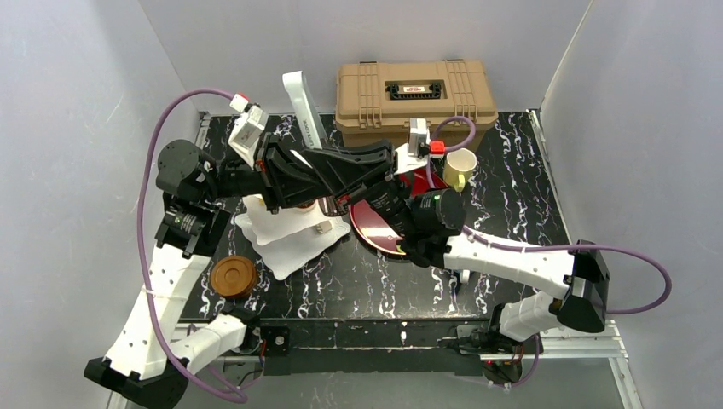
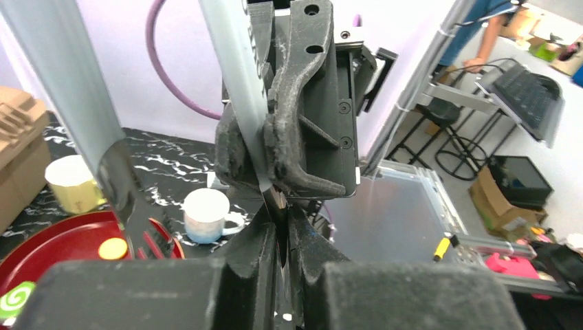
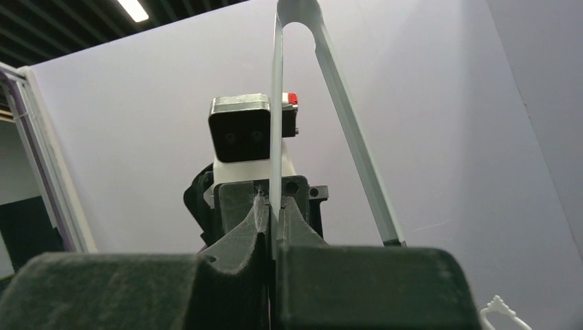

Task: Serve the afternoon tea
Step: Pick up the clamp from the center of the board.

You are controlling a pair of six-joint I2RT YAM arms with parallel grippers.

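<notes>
Your left claw [image 2: 282, 230] and right claw [image 3: 269, 230] both clamp the tongs [image 3: 357, 137], while cakes [image 2: 112, 248] lie unserved on the red tray [image 2: 62, 237].

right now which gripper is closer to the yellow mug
Right, narrowly. Both meet tip to tip on the tongs, left of the yellow mug in the top view: the right gripper reaches in from the mug's side, the left gripper from the far side.

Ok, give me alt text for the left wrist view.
The left claw and the right claw, facing it, both pinch one arm of the tongs. Behind sit a red tray, a white mug and a cream-yellow mug.
</notes>
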